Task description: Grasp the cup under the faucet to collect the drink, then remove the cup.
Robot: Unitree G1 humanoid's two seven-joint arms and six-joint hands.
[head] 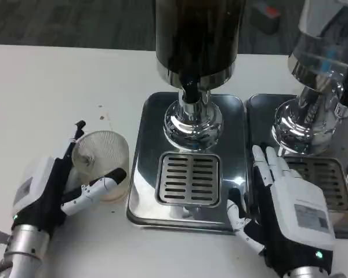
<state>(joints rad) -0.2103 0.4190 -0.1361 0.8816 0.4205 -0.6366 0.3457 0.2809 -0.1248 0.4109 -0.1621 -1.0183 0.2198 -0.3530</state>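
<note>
Your cup (102,161) is clear, ribbed plastic and looks empty; it stands on the white tabletop (46,87) just left of the steel drip tray (145,191), not under the faucet (189,91). Your left hand (58,188) is closing on it, fingers (98,186) still open around its side. Your right hand (287,214) hovers, fingers spread, holding nothing.

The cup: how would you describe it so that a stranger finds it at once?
Start at the dark dispenser and move left off its steel tray. On the white table stands the cup, between the left hand's open fingers. It alone is clear ribbed plastic.
</note>
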